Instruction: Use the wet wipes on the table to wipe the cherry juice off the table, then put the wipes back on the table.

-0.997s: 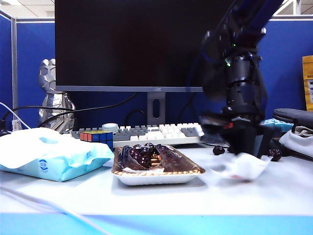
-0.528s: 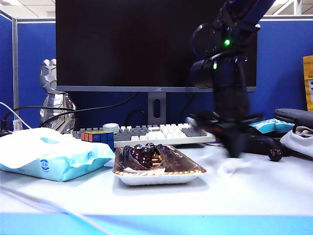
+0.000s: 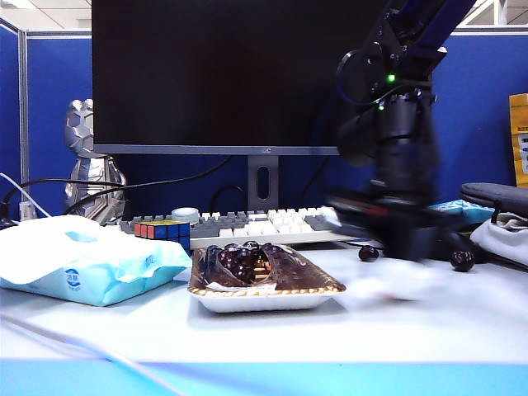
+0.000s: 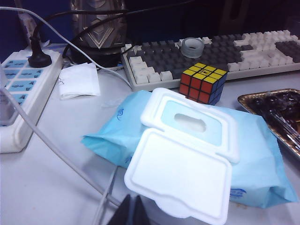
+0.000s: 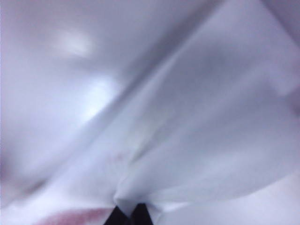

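Now right gripper [image 5: 127, 212] pinching wet wipes [image 5: 197, 140] flat on table [image 3: 272, 330], left gripper [image 4: 132, 211] closed, empty.

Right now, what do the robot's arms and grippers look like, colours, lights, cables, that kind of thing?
Only the right arm shows in the exterior view: black and cylindrical, with looping black cables and small green lights, its lower end blurred. The right gripper shows as two thin black fingertips pressed together. The left gripper looks the same: two dark, tapered tips side by side. No markings can be made out.

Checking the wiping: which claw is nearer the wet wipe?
Right. The right claw is shut on the wet wipe; the left claw is held in front of the blue packet, far off.
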{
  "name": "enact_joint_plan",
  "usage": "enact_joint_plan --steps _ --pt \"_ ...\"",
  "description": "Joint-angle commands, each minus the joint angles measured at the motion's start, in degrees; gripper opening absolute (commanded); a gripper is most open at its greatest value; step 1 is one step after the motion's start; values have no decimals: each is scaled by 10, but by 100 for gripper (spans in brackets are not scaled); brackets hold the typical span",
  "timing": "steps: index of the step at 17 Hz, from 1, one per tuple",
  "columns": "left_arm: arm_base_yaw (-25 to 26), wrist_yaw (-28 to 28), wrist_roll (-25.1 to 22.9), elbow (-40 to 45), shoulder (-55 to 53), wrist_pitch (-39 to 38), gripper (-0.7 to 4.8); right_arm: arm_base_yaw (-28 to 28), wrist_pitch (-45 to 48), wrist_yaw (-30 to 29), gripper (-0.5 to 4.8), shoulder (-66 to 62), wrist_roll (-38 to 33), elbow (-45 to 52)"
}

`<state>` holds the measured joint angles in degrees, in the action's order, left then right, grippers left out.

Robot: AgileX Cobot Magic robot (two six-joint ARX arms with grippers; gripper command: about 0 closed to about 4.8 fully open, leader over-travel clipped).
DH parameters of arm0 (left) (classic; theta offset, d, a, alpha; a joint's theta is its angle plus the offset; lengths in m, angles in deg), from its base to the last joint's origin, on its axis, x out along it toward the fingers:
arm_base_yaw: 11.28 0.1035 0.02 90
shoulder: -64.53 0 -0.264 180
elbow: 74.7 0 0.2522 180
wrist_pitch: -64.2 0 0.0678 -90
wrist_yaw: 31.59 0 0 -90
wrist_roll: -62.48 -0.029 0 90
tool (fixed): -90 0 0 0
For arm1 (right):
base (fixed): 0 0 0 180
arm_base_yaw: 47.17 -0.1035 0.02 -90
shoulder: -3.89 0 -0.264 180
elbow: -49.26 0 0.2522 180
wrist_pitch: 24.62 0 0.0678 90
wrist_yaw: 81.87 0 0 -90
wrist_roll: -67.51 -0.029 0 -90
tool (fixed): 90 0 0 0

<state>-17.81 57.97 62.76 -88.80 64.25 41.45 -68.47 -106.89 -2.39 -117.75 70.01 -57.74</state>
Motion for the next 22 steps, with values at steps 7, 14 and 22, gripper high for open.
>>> enact_joint_plan --steps 7,14,22 --pt "1 -2 2 0 2 -7 -2 1 34 348 -6 -12 -23 6" --pt "1 -2 2 0 2 -7 -2 0 26 20 -5 -12 -25 6" --pt "1 -2 2 0 2 -7 -2 16 190 254 -5 -12 -37 6"
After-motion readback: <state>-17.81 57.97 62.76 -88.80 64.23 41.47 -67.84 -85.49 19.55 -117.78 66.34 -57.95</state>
